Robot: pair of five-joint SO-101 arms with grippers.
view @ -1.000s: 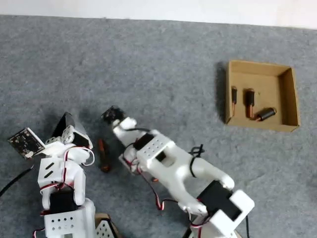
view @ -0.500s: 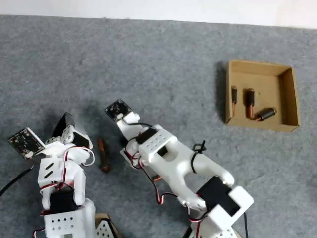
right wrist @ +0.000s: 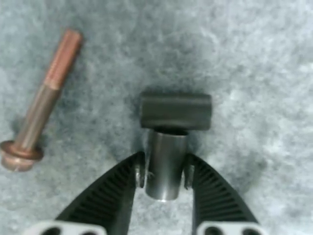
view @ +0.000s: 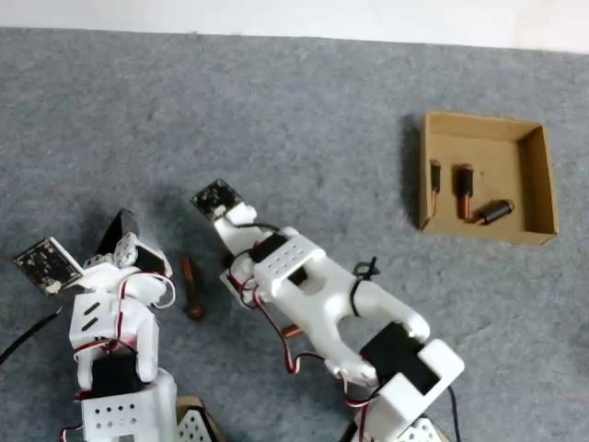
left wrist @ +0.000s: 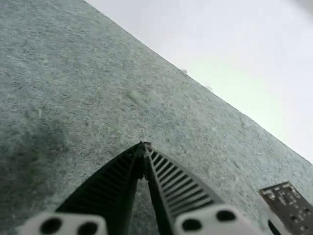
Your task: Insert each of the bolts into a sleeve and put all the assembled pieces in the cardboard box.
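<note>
My left pincer (left wrist: 145,147) is closed and empty above the grey tabletop (view: 304,120). Right of it a copper bolt (view: 190,287) lies loose. Next, my right pincer (right wrist: 164,159) grips a grey sleeve (right wrist: 166,164), whose far end touches a dark sleeve (right wrist: 176,111) set crosswise. Far right, the box (view: 543,175) holds three assembled pieces (view: 465,191). I should hold firmly and lift straight, without nudging the dark sleeve, leaving the bore free for the bolt.

A robotics lab bench, judging by the grey felt mat (view: 276,110) and bare circuit boards (view: 44,263).
</note>
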